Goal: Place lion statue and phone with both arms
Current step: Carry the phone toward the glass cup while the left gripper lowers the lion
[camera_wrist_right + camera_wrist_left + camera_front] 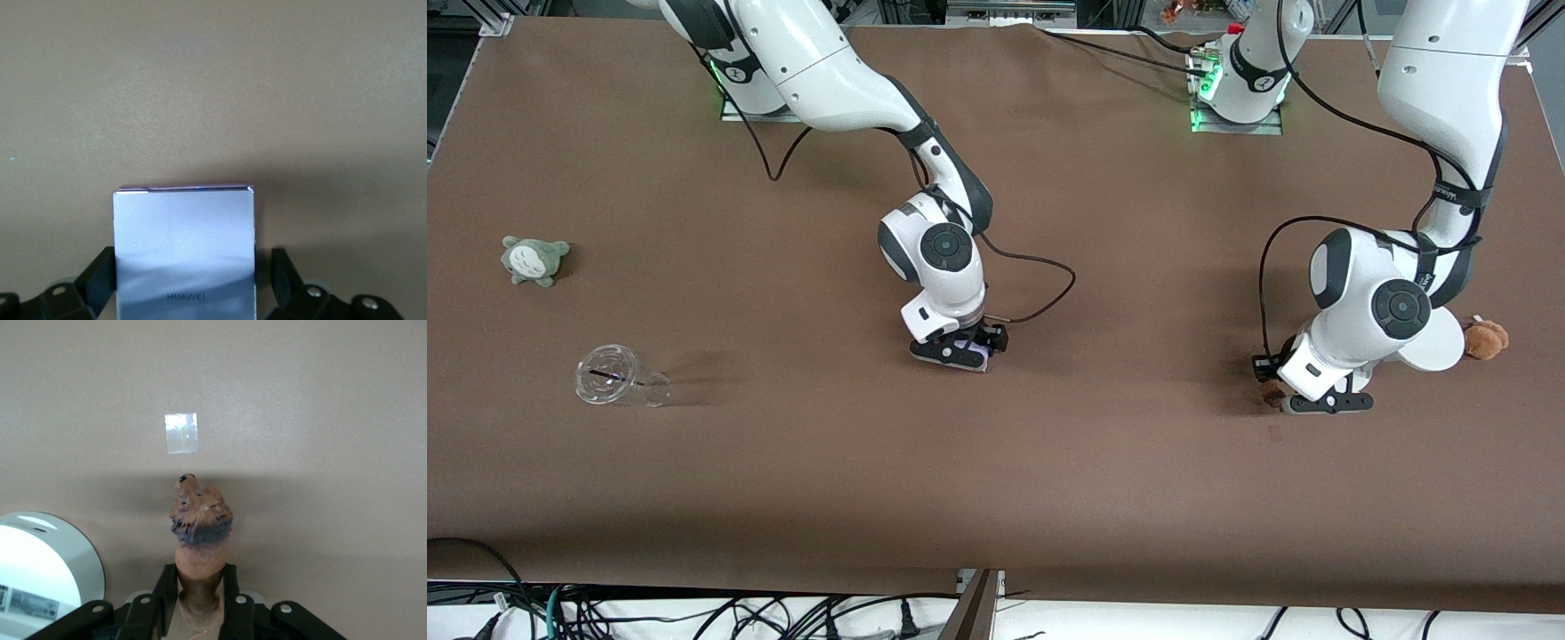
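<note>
The lion statue (199,533) is gripped by the left hand (1325,402) at the frame's lower right; the phone (185,250) is between the right hand's open fingers at centre. Both hands are low over the desk (1049,498), the statue not yet released.

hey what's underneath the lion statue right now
Only bare brown table shows beneath the lion statue, plus a small shiny patch ahead of its head. The left gripper clamps its rear end, so whatever lies under that end is covered.
</note>
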`<state>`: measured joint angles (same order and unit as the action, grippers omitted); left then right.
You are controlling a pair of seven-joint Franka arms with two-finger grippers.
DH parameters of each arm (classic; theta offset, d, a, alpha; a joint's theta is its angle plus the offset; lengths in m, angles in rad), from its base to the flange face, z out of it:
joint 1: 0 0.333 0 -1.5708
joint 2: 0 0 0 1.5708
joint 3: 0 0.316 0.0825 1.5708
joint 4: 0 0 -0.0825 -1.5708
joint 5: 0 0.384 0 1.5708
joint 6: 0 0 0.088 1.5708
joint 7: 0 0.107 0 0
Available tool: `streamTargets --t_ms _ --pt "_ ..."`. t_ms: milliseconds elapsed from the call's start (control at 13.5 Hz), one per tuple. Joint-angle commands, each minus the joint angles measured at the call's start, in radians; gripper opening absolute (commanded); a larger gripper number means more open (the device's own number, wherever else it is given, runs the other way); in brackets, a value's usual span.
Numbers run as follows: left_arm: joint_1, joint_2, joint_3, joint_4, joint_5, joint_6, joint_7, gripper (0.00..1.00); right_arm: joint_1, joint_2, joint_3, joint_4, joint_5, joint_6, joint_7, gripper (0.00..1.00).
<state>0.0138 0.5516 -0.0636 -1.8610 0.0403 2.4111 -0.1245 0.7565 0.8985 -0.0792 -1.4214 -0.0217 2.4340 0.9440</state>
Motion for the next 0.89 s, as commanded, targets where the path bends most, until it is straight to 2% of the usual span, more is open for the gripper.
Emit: streamTargets --t_ms 0,74,148,222,296,370,444,593,815 --pt "0.021 0.01 -0.012 -0.003 0.012 0.019 0.037 0.0 0.009 0.017 -0.008 0.025 -0.02 0.01 0.016 1.0" --pt "0.022 0.014 -0.012 -0.003 0.01 0.019 0.037 0.0 0.009 0.019 -0.008 0.025 -0.02 0.013 0.016 0.91" --pt "0.022 0.016 -0.012 0.0 0.01 0.019 0.037 0.0 0.007 0.019 -0.008 0.025 -0.018 0.013 0.013 0.6" --pt "0.022 0.016 -0.012 0.0 0.01 0.019 0.037 0.0 0.004 0.017 -0.008 0.027 -0.017 0.014 0.006 0.36" --pt "0.023 0.016 -0.012 0.002 0.01 0.019 0.037 0.0 -0.002 0.014 -0.008 0.032 -0.017 0.013 -0.008 0.25" --pt "0.023 0.016 -0.012 0.003 0.009 0.017 0.034 0.14 -0.006 0.008 -0.01 0.045 -0.017 0.002 -0.014 0.25" --pt "0.023 0.016 -0.012 0.008 0.007 0.016 0.032 0.62 -0.029 -0.003 -0.013 0.059 -0.014 -0.021 -0.034 0.25" --pt "0.028 0.013 -0.013 0.011 0.004 0.011 0.025 1.0 -0.116 -0.041 -0.004 0.102 -0.001 -0.138 -0.163 0.25" --pt "0.026 0.002 -0.015 0.011 0.004 0.002 0.022 1.0 -0.26 -0.108 -0.004 0.107 0.055 -0.281 -0.432 0.25"
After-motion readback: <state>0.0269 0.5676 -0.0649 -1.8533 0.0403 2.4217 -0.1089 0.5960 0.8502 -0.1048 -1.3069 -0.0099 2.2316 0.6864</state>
